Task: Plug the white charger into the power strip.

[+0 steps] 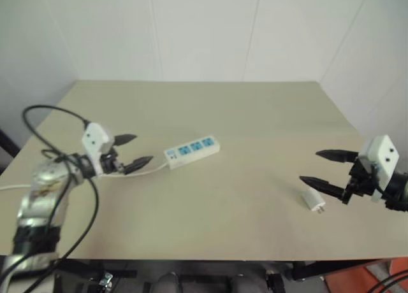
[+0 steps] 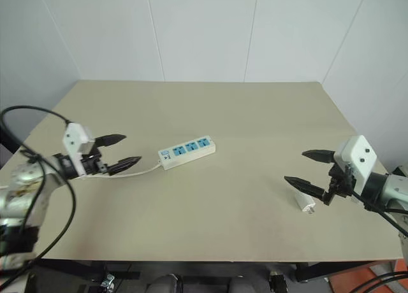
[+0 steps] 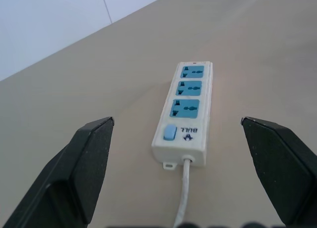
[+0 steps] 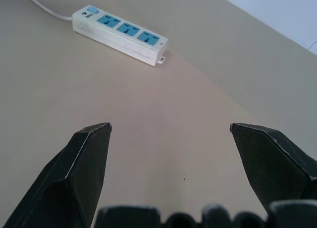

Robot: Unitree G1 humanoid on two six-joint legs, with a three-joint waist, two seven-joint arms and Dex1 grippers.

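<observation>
Near the table edge, white charger

Layout: strip left of centre, charger to the right, both on the table.

I see the power strip lying on the table, its cord running left toward my left gripper. The white charger lies well apart to the right, beside my right gripper.

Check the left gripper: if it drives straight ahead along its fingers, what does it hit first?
Probably the power strip. The open left gripper points along the white cord at the strip's switch end, with bare table between. It seems to hover above the surface, so it might pass just over the strip; height is unclear.
</observation>
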